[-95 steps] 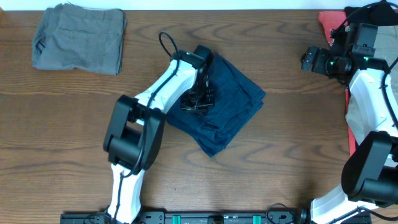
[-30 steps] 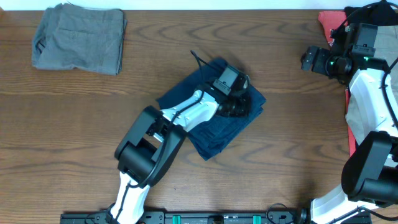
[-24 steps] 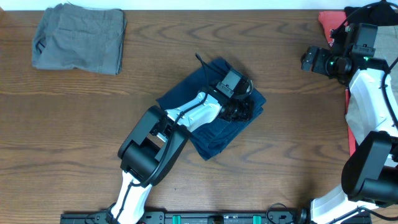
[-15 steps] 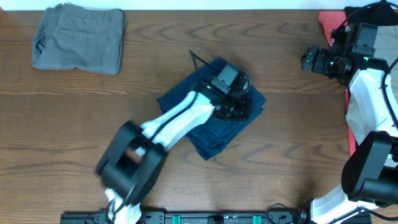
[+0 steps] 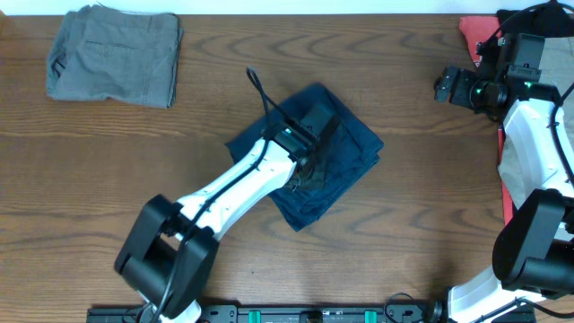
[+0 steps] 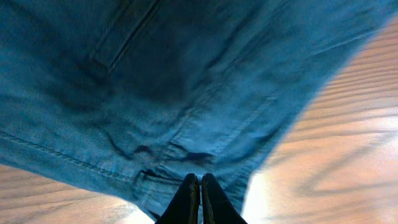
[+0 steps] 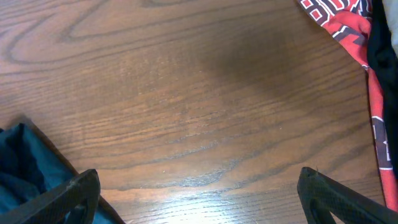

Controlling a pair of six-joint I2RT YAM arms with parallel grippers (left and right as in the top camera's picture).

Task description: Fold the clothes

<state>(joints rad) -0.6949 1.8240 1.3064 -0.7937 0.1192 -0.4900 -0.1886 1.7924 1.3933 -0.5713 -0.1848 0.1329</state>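
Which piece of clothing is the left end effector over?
The folded dark navy blue cloth garment in the middle, under the left end effector; the folded grey garment and the red printed garment lie far off at the edges.

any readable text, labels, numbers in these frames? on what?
Red printed garment: white block print, cut off at the frame edge in the right wrist view, not readable.
Navy shorts: no text visible.
Grey garment: none visible.
Table: none.
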